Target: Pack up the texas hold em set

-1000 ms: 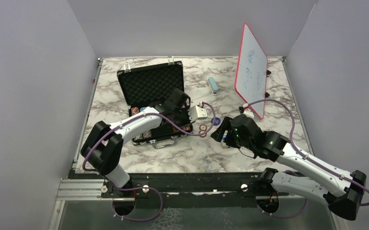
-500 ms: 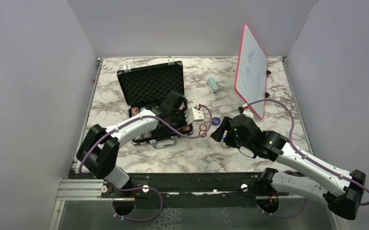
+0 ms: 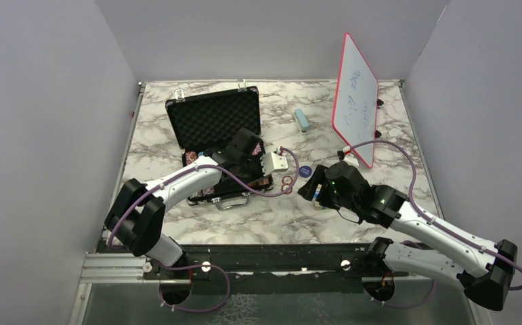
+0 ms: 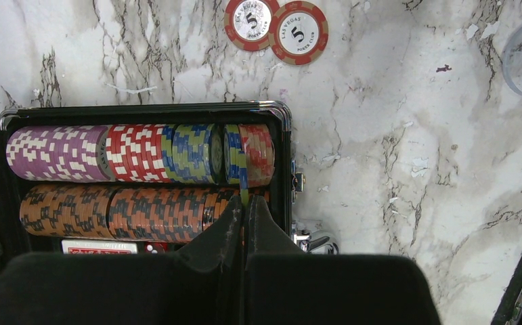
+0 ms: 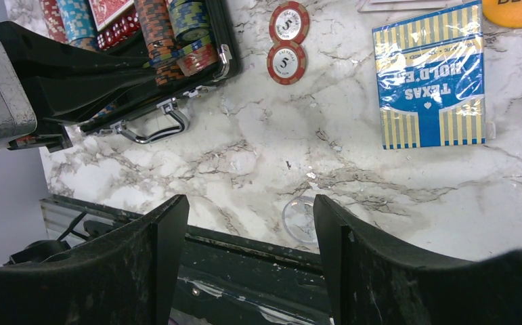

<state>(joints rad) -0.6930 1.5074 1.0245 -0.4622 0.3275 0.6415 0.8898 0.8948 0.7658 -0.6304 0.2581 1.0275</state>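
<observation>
The black briefcase [image 3: 214,122] lies open at the left, foam lid up, handle [image 5: 151,128] toward me. Its tray [image 4: 281,162] holds rows of striped poker chips [image 4: 136,152], a red card deck [image 4: 99,247] and red dice [image 4: 151,248]. My left gripper [image 4: 244,198] is shut on one chip held on edge, over the right end of the chip rows; in the top view the left gripper [image 3: 250,175] is above the case's right end. Two red chips [image 4: 275,28] lie on the table beside the case. My right gripper [image 5: 251,203] is open and empty above the table, near the blue card deck [image 5: 428,76].
A blue round button [image 3: 305,171] lies right of the two red chips. An orange button [image 5: 515,10] and a clear disc [image 5: 300,218] lie near the blue deck. The red-framed whiteboard [image 3: 356,98] stands at the back right, with a pale blue block [image 3: 302,120] left of it.
My left arm has shifted a little over the case. The right arm has not moved.
</observation>
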